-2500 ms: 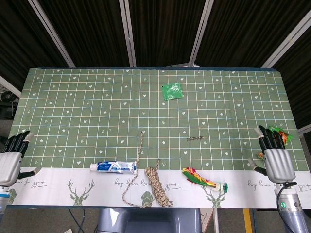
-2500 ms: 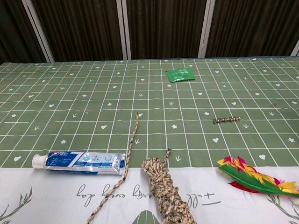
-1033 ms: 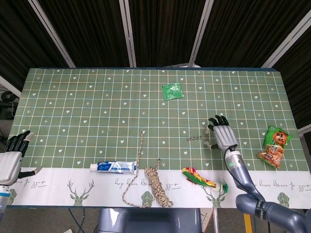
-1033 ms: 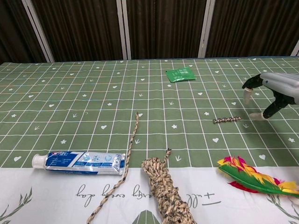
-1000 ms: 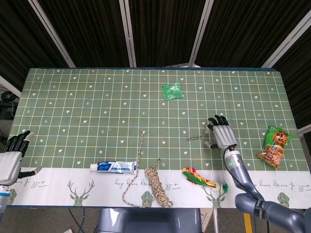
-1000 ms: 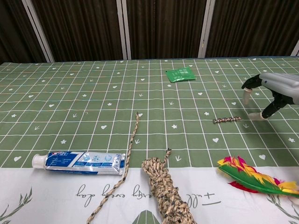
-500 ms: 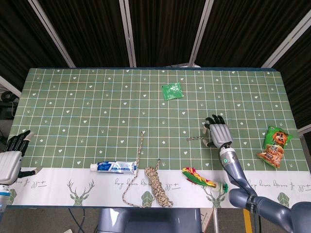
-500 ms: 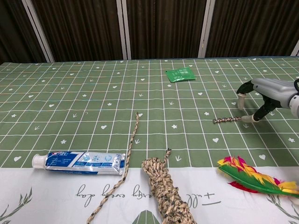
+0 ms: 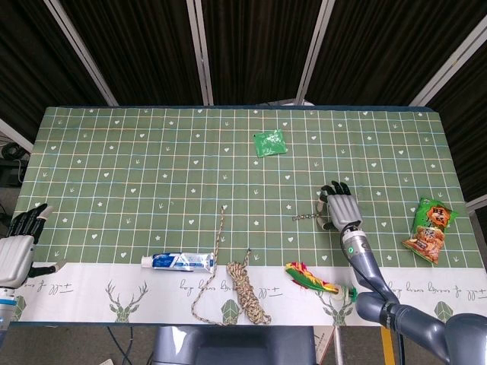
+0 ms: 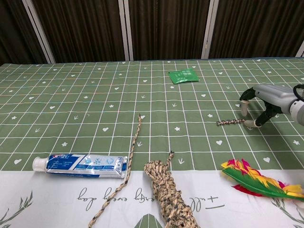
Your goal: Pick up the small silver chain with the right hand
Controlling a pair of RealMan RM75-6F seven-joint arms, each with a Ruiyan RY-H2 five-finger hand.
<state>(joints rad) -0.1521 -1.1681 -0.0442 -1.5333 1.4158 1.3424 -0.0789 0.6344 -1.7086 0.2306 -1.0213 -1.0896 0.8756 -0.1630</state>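
Note:
The small silver chain [image 10: 230, 122] [image 9: 304, 217] lies flat on the green checked cloth, right of centre. My right hand [image 10: 260, 103] [image 9: 340, 206] hovers at the chain's right end, fingers spread and curved down, thumb tip low by the last links; whether it touches them I cannot tell. Nothing is held in it. My left hand [image 9: 17, 247] rests open at the table's near left corner, seen only in the head view.
A toothpaste tube [image 10: 80, 166], a coiled rope [image 10: 168, 194] with a loose tail, and a coloured feather [image 10: 259, 180] lie along the front edge. A green packet [image 10: 183, 75] sits farther back. A snack bag [image 9: 430, 230] lies at the right.
My right hand has come from the table's right edge to the chain's right end and has lowered slightly over the last half second. A snack bag, earlier behind the hand, shows now.

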